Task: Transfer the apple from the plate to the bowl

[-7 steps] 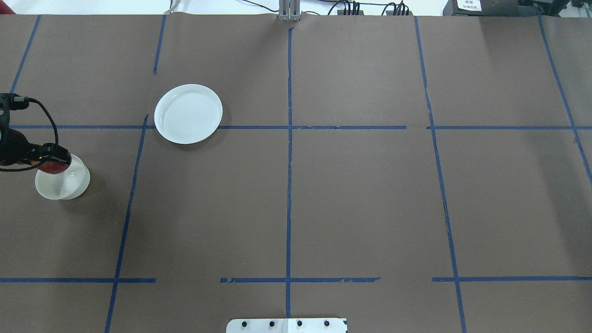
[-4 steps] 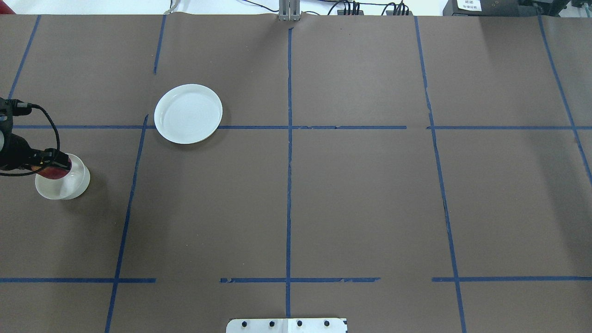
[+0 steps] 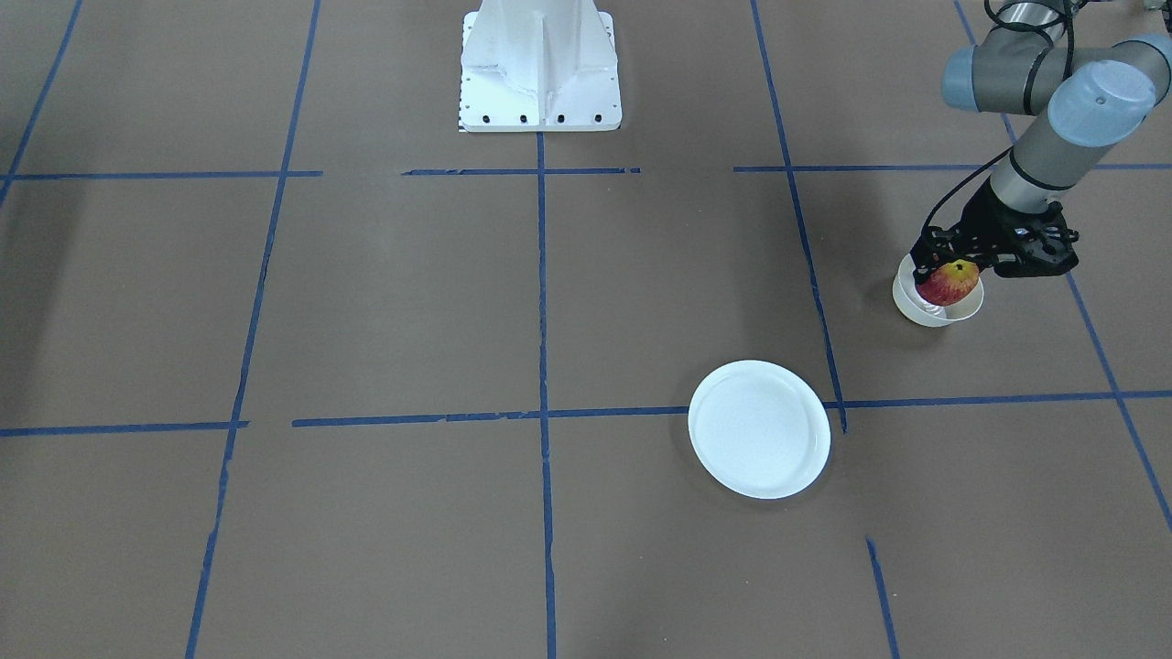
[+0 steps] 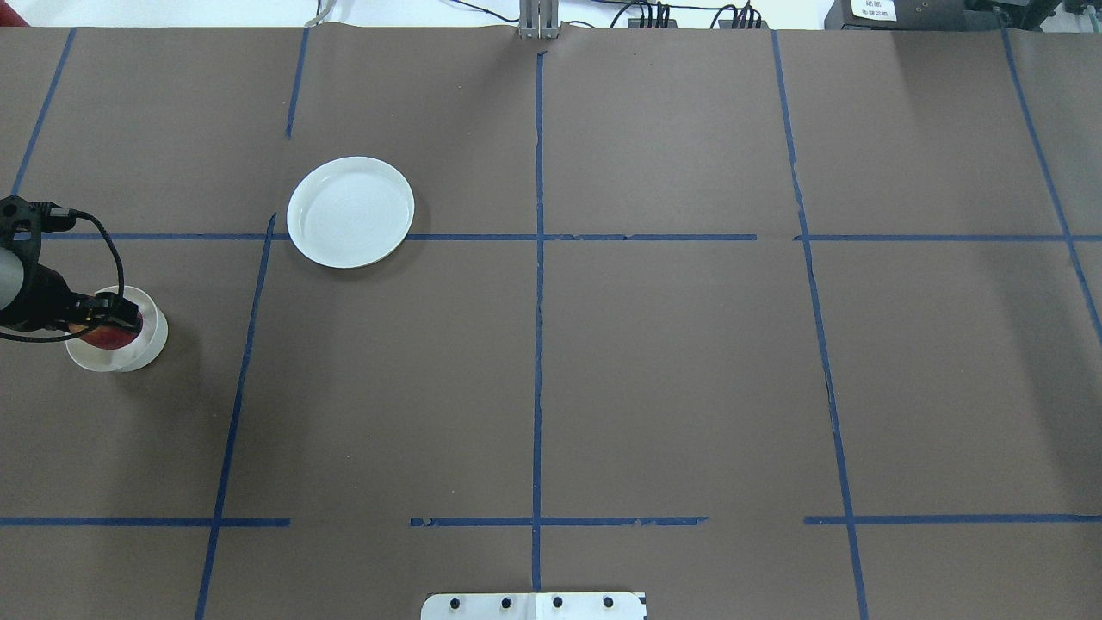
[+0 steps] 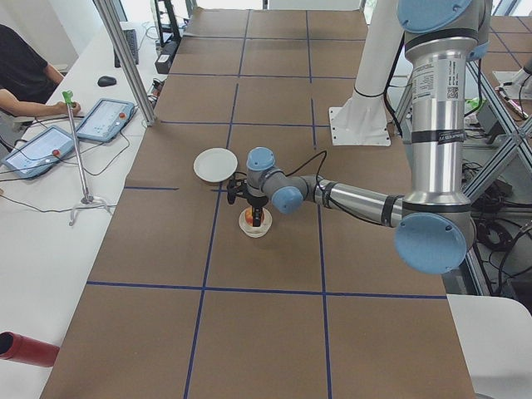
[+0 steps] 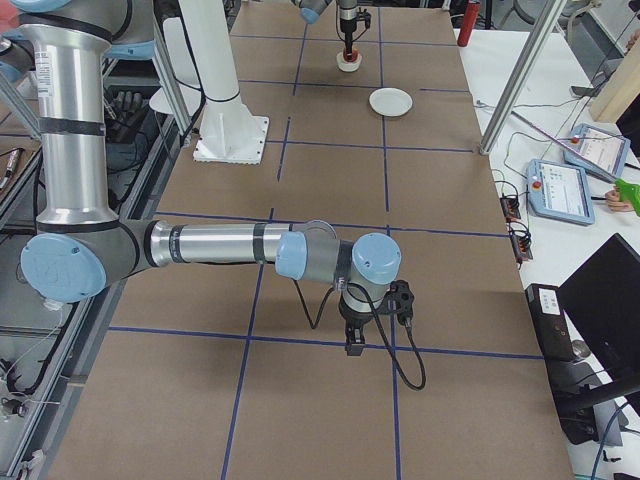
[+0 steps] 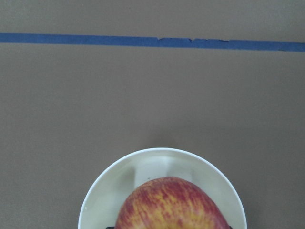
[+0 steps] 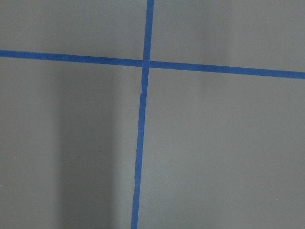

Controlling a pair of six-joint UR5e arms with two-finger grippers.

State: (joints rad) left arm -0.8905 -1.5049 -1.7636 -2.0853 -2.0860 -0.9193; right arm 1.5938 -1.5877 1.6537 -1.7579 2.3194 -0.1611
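The red and yellow apple point(image 3: 949, 283) is in my left gripper point(image 3: 952, 273), which is shut on it from above. It hangs in the mouth of the small white bowl point(image 3: 916, 307) at the table's left end. In the overhead view the gripper point(image 4: 112, 321) covers most of the apple point(image 4: 102, 337) over the bowl point(image 4: 148, 341). The left wrist view shows the apple point(image 7: 169, 205) just above the bowl's rim point(image 7: 107, 188). The empty white plate point(image 4: 350, 212) lies further in and to the right, but nearer and to the left in the front view point(image 3: 759, 428). My right gripper point(image 6: 352, 345) shows only in the exterior right view, above the table, so I cannot tell whether it is open.
The robot's white pedestal point(image 3: 540, 64) stands at the table's middle rear. Blue tape lines point(image 4: 538, 258) cross the brown table cover. Tablets point(image 5: 104, 119) and a stand point(image 5: 79, 150) sit on the side bench beyond the table's far edge.
My left gripper has moved down and slightly right with the apple, from the bowl's far rim to over its middle. The plate and bowl have not moved.
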